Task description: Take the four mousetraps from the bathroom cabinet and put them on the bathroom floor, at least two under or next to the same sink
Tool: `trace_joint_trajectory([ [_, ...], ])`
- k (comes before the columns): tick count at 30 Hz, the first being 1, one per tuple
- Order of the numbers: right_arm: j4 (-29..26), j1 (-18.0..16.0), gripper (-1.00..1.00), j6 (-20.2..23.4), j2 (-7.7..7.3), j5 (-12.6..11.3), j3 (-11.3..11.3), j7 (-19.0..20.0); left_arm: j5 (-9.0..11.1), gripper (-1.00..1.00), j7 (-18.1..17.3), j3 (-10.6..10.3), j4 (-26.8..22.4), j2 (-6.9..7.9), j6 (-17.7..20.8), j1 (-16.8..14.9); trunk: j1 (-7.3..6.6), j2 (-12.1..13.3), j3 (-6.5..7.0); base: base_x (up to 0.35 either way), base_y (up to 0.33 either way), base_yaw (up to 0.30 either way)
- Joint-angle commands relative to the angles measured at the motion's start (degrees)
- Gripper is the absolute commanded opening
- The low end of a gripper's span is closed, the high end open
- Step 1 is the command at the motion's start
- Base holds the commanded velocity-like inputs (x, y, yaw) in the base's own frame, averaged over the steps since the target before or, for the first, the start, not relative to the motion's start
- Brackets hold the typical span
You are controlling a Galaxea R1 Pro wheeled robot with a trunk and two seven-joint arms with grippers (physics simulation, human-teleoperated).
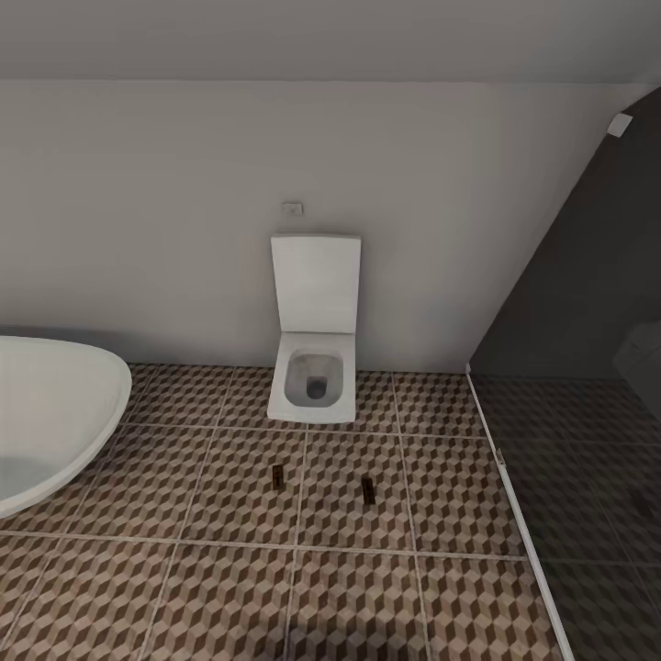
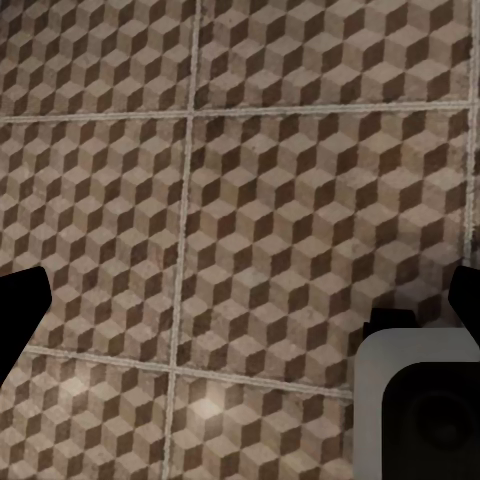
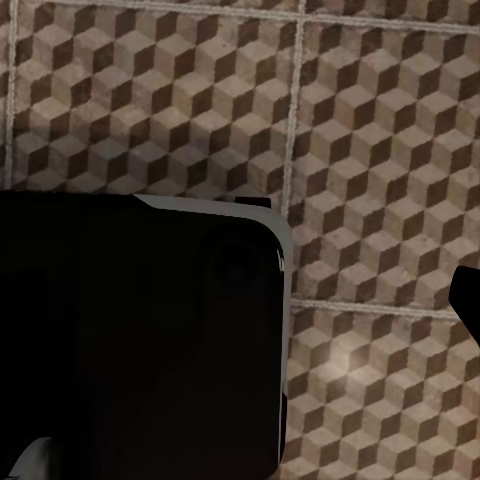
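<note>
Head view: 2 mousetraps flat on the bathroom floor (image 1: 229,514), well apart, left mousetrap (image 1: 277,474) at 7 o'clock and right mousetrap (image 1: 367,489) at 5 o'clock from the toilet (image 1: 314,367), lid up against the wall (image 1: 165,211). Bathtub (image 1: 55,413) at 9 o'clock; dark glass panel (image 1: 588,367) at 3 o'clock. Left wrist view: left gripper (image 2: 240,310) spread wide over bare tile, holding nothing. Right wrist view: right gripper (image 3: 466,300) partly hidden; opening cannot be told.

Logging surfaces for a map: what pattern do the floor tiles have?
Brown-and-beige 3D cubes on the bathroom floor, clearest in the left wrist view.
</note>
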Motion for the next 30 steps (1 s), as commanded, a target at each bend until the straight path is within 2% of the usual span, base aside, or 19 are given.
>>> trace_joint_trajectory([
  [1,0.1,0.0,1.0,-0.2,-0.02,-0.2,0.2,0.2,0.2,1.0,0.2,-0.5,0.2,-0.03,-0.3,-0.1,0.03,-0.1,-0.08,0.0,0.0,0.0],
  [30,0.1,0.0,1.0,-0.2,-0.02,-0.2,0.2,0.2,0.2,1.0,0.2,-0.5,0.2,-0.02,-0.3,-0.1,0.03,-0.1,-0.08,0.0,0.0,0.0],
])
